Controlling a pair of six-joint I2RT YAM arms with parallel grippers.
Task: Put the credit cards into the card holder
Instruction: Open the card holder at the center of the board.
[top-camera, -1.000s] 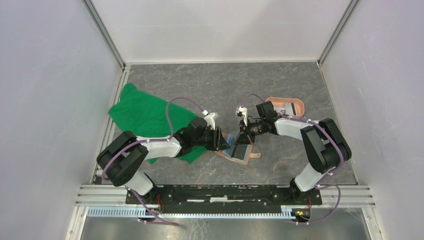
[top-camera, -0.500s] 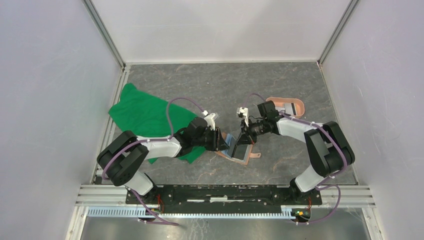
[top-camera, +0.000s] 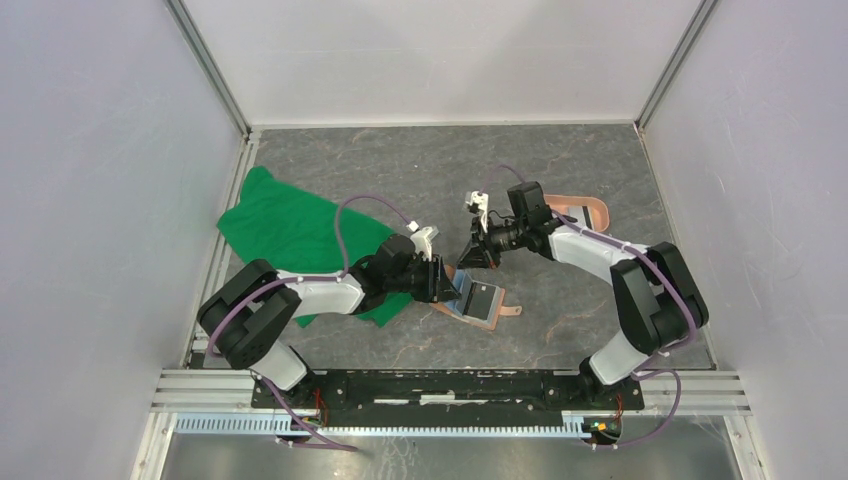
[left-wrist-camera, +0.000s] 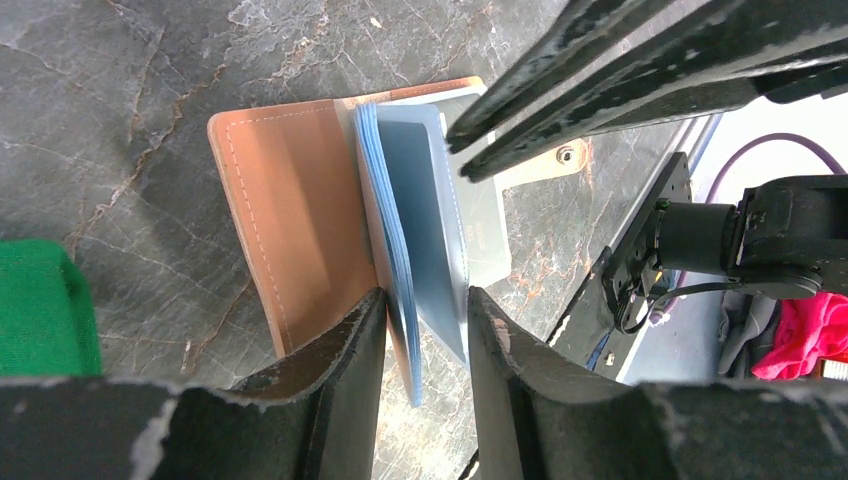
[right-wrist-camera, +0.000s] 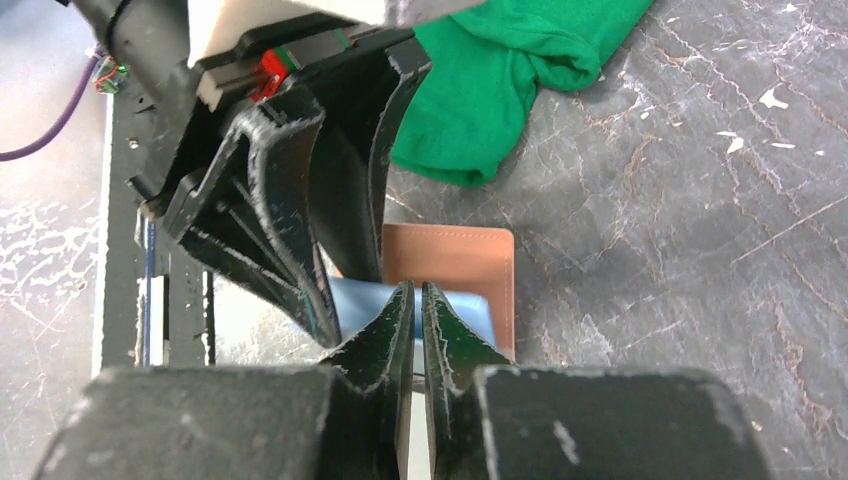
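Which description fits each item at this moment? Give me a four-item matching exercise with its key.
Items
1. left gripper
2. right gripper
3. green cloth
4. pink tray

Descriptions
A. lying on the left side of the table
B. jaws together, clear of the card holder
C. far right of the table, partly hidden
D. fingers astride the card holder's blue-grey pockets

Pairs: 1-D, 2-B, 3-A, 4-C

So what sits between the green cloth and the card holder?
The left gripper, just beyond the green cloth, as the top view shows; in the left wrist view its jaws are part open astride the card holder's blue-grey pockets.
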